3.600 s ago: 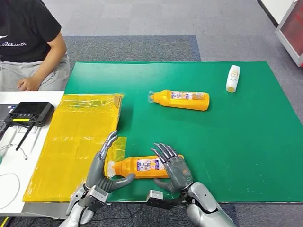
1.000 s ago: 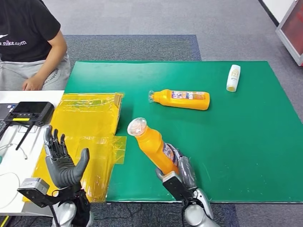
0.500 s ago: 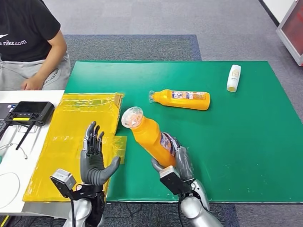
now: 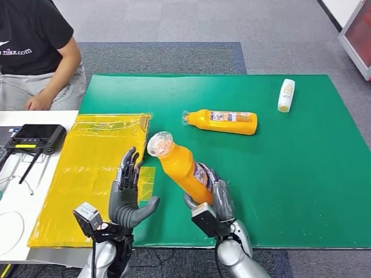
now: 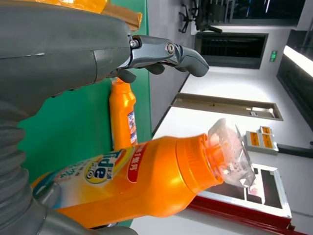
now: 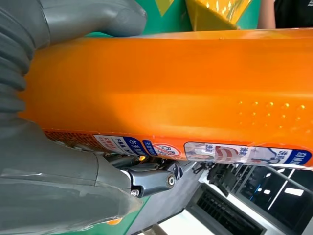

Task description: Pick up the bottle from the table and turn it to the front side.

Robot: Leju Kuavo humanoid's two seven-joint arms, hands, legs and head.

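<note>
The right hand (image 4: 213, 200) grips the orange plastic detergent bottle (image 4: 181, 168) low on its body; the left hand (image 4: 127, 200), fingers spread and empty beside it, should steady the neck while turning.

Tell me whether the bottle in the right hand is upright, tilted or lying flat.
Tilted. The right hand holds the orange bottle by its lower body, off the green mat, cap end leaning up toward the open left hand.

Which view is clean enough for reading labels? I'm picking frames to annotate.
Left wrist view: the held bottle is sharp and its front label readable, though the bright room behind is washed out. Right wrist view: bottle very close, glare streaks on its side, label strip slightly soft. Head view: evenly lit, labels too small.
</note>
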